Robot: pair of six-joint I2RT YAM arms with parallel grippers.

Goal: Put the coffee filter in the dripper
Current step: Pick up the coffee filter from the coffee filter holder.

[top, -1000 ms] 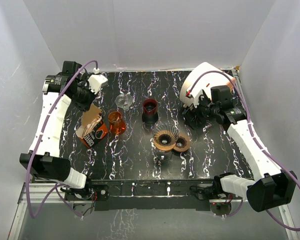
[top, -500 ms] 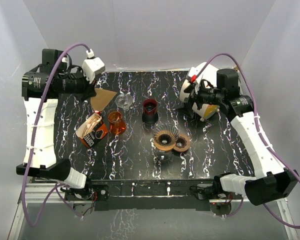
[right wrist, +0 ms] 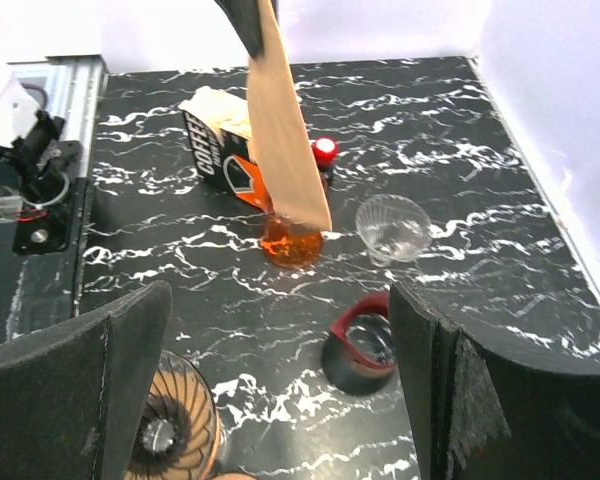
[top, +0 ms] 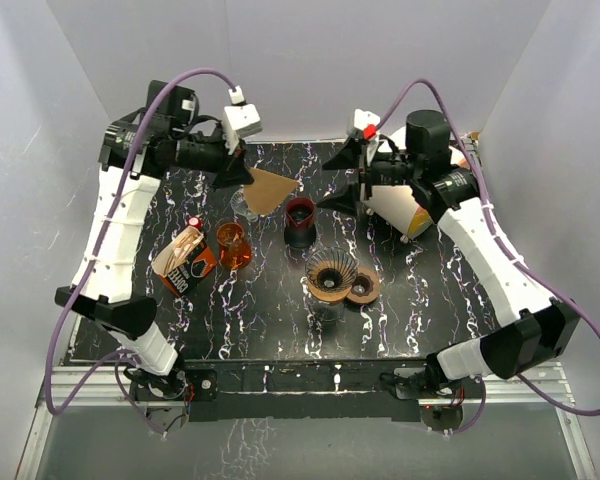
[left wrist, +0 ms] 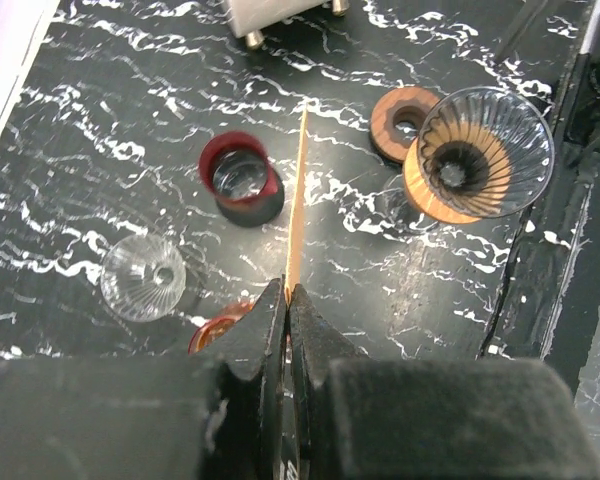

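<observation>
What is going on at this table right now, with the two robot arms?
The left gripper is shut on a brown paper coffee filter, holding it in the air above the black table. The right gripper is open, raised and facing the filter without touching it. The dripper stands empty near the table's front middle, so the filter is not yet in it.
</observation>
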